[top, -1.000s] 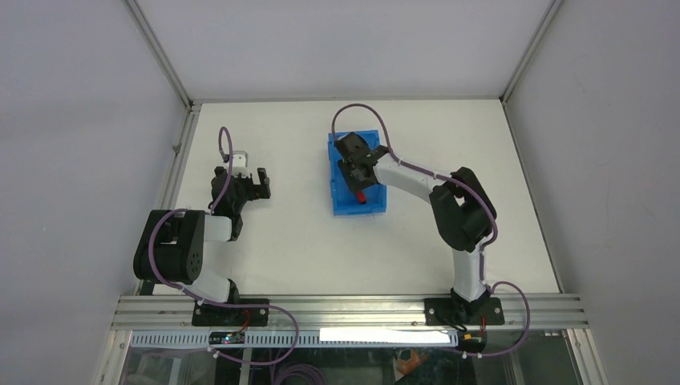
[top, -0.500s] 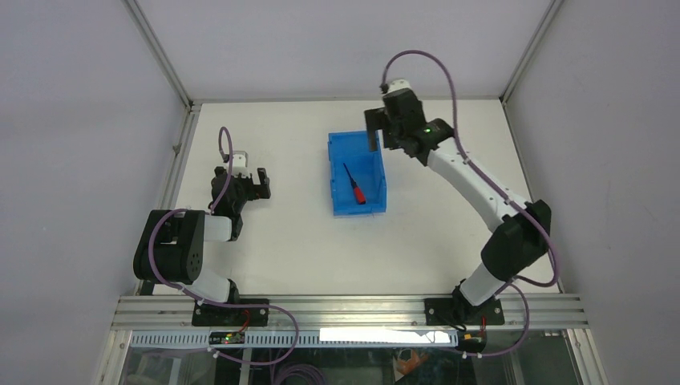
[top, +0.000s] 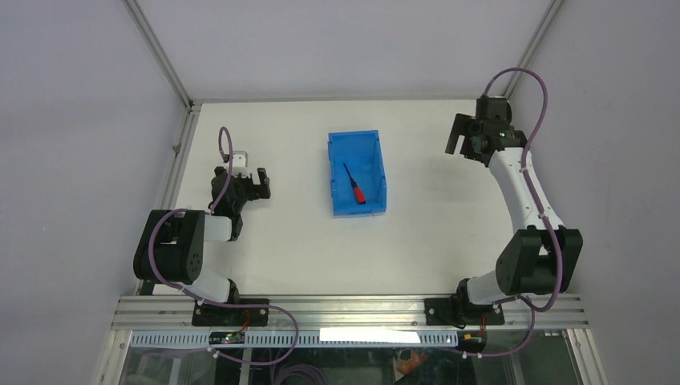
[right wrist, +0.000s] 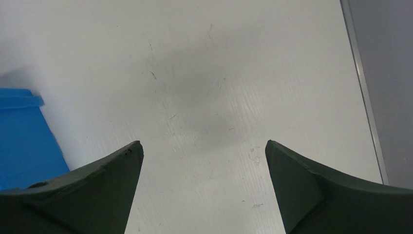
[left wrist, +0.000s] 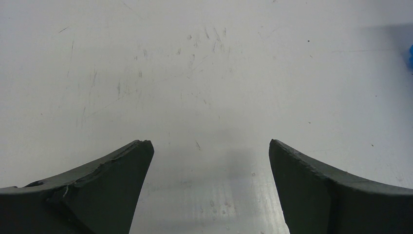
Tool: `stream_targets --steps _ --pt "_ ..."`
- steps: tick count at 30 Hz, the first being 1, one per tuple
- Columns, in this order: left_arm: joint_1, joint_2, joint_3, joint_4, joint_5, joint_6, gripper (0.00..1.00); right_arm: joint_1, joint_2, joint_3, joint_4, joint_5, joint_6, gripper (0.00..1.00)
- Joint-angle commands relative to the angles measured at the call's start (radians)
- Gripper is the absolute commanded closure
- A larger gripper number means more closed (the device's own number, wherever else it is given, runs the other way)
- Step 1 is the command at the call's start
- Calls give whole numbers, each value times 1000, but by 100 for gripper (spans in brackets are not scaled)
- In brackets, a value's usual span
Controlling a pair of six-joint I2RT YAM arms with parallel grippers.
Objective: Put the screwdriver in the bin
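The blue bin [top: 380, 170] stands mid-table, and the screwdriver [top: 355, 187] lies flat inside it, red handle toward the near end and black shaft pointing away. My right gripper [top: 459, 136] hangs open and empty above the table's far right, well clear of the bin. In the right wrist view its jaws [right wrist: 203, 142] stand wide over bare white table, with a corner of the bin [right wrist: 24, 136] at the left. At the table's left my left gripper [top: 258, 191] is low and open, and the left wrist view shows nothing between its jaws [left wrist: 209, 142].
The enclosure's metal frame rail [right wrist: 363, 92] runs close along the right of my right gripper. Grey walls close in the table on three sides. A sliver of blue [left wrist: 410, 51] shows at the right edge of the left wrist view.
My right gripper opened and let the screwdriver go in the bin, then rose and swung away to the far right. The left arm has not moved.
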Motion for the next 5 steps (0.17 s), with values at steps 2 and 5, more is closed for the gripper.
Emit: stream_targets --steps 2,5 --pt "-3 -29 0 30 9 -19 1 8 -83 -46 50 -20 24 1" --pt "-3 -29 0 29 8 -19 1 8 -133 -108 86 -19 39 1"
